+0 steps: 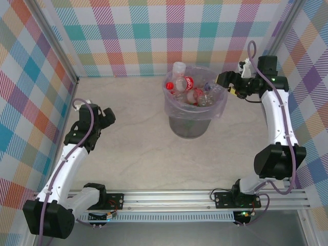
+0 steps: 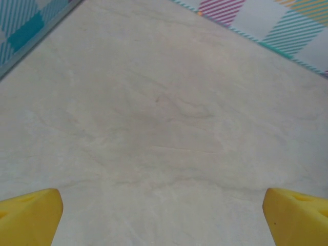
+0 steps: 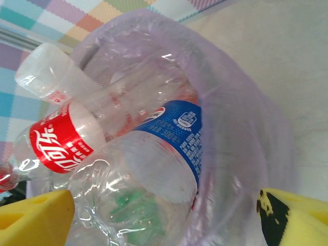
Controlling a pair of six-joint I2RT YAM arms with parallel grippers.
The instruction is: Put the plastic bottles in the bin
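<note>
Lab test cell: plaid-cloth walls (image 1: 154,36), alu rail (image 1: 169,197), marble-look tabletop (image 1: 138,148).

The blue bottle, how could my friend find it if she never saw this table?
Look for the round grey bin with the lilac bag, standing toward the back of the table. Inside it is a pile of clear bottles, and the blue bottle lies near the top. It wears a blue label, unlike the red-label bottle next to it.
</note>
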